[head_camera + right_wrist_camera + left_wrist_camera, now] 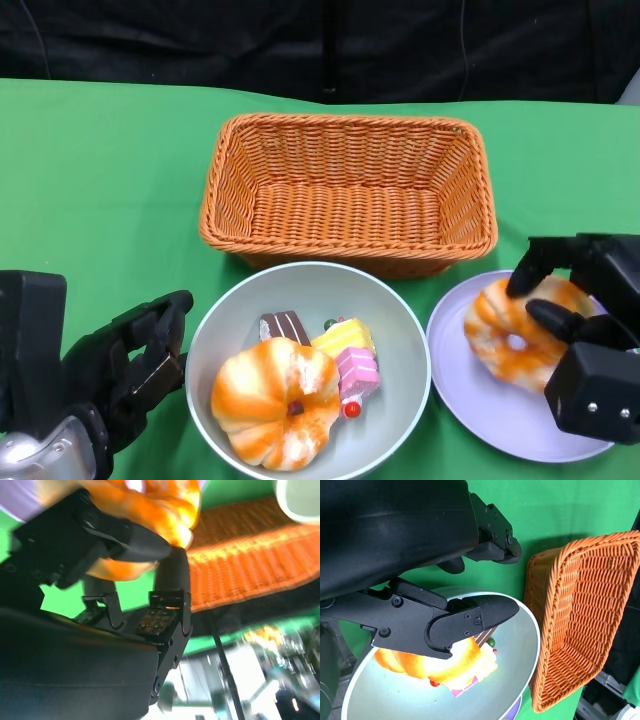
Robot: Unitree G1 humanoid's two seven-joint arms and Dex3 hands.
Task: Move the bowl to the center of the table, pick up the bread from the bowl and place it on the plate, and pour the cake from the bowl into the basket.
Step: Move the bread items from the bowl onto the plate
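A pale grey bowl (300,288) stands near the table's front, in front of the basket. It holds an orange-and-white bread (275,402) and several small cake pieces (345,358). On the lavender plate (475,415) to its right lies a second orange ring-shaped bread (505,335), and my right hand (585,345) is over it with fingers slightly apart. The right wrist view shows those fingers (130,540) empty in front of the bread (167,505). My left hand (125,370) hovers beside the bowl's left rim, fingers apart and empty. In the left wrist view its fingers (470,622) reach over the bowl (520,675).
A rectangular orange wicker basket (350,190) stands empty behind the bowl and plate, close to both. Green cloth covers the table, with bare cloth to the far left and right of the basket. A black backdrop closes off the far edge.
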